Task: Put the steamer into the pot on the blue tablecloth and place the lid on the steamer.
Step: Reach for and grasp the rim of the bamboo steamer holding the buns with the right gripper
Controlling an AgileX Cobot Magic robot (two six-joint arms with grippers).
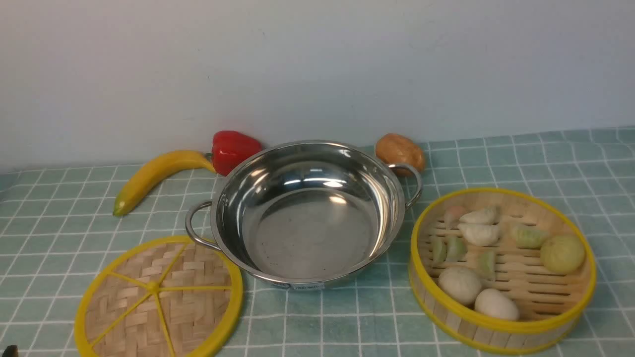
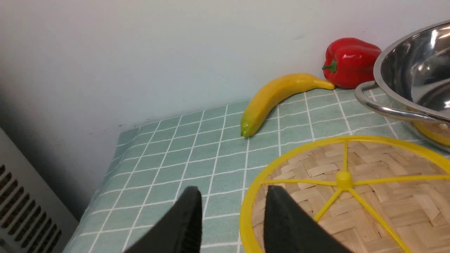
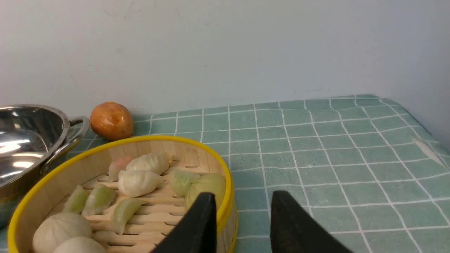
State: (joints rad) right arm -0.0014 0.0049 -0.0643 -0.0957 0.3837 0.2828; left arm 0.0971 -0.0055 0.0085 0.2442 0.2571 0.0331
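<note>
The steamer [image 1: 496,326] sits on the blue tablecloth [image 1: 545,163] at the robot's right, just beside the pot [image 1: 392,213] and not in it. White and green dumplings [image 1: 478,233], two pale buns [image 1: 460,285] and a yellow-green ball [image 1: 562,254] lie on its slatted base. The pot stands in the middle with nothing inside. The lid [image 1: 193,307] lies flat on the cloth at the left. The pot's left loop handle reaches over the lid's far rim.

The right gripper [image 3: 243,194] is held up in front of the steamer with its jaws apart and holds nothing. The yellow rim shows in the gap between its fingers. The left gripper [image 2: 232,189] is likewise parted and empty, with the lid's rim showing in its gap.

Behind the pot lie a banana [image 1: 149,176], a red pepper [image 1: 233,148] and a brown rounded item [image 1: 399,151], all near a plain pale wall [image 1: 317,64]. The cloth covers the whole surface and folds down at its left edge, next to a grey slatted panel [image 2: 24,203].

The pot's rim hides part of the pepper. The lid's near side is cut off at the bottom of the front view. Neither arm can be made out there. The fingers touch neither rim.
</note>
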